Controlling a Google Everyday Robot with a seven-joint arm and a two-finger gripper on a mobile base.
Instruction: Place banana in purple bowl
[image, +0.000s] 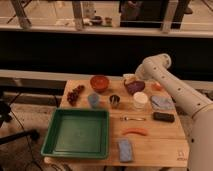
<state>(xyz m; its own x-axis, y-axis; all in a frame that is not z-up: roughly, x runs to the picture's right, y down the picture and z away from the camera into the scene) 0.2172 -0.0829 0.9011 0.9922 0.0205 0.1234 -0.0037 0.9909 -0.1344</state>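
White arm reaching in from the right edge, elbow bent high, forearm angled down-left, gripper (131, 80) low at the table's far side

A wooden bench (165, 145) stands before a dark wall (75, 52); above, what may be windows (100, 12) glow.
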